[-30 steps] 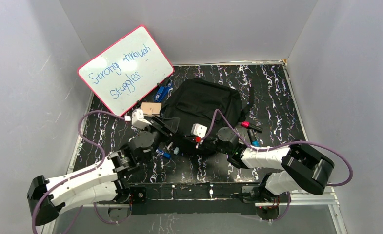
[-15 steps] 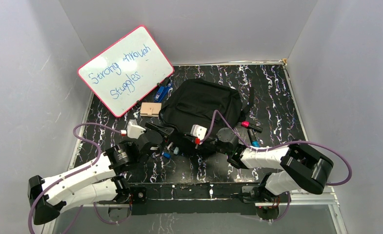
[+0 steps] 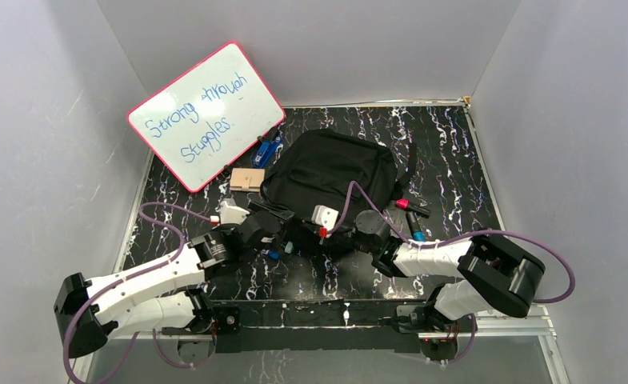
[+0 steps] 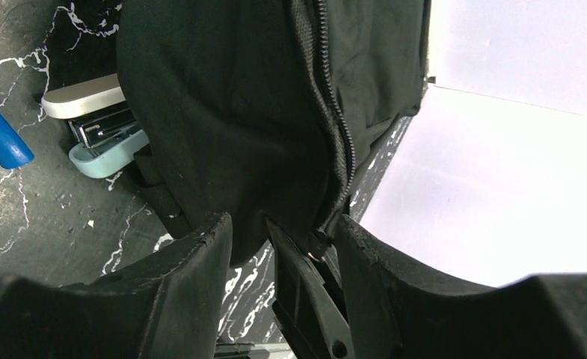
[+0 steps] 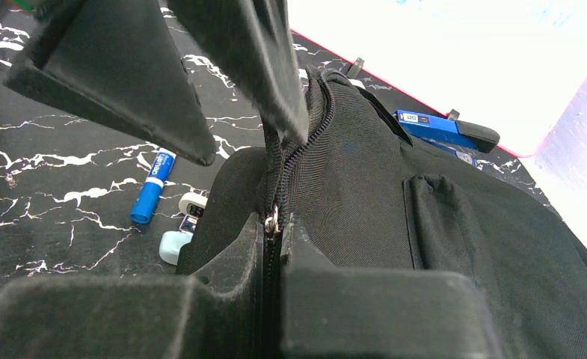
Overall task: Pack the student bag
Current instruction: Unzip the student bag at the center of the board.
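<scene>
The student bag (image 3: 330,170), a black soft backpack, lies in the middle of the table with its zipper (image 4: 327,112) closed along the near edge. My right gripper (image 5: 273,228) is shut on the bag's zipper pull (image 5: 272,218) at the bag's near corner (image 3: 314,232). My left gripper (image 4: 283,243) is open at the same corner. Its fingers (image 4: 200,258) straddle the bag's edge and the right gripper's tip. In the right wrist view the left fingers (image 5: 118,82) hang just above the zipper.
A pink-framed whiteboard (image 3: 206,116) leans at the back left. A blue stapler (image 3: 267,150) and a wooden block (image 3: 247,178) lie beside it. A blue glue stick (image 5: 150,188) and a pale stapler (image 4: 96,131) rest left of the bag's corner. Markers (image 3: 410,214) lie to its right.
My left arm swung back in to the right, bringing its open gripper onto the bag's near corner. The right gripper stayed shut on the zipper pull.
</scene>
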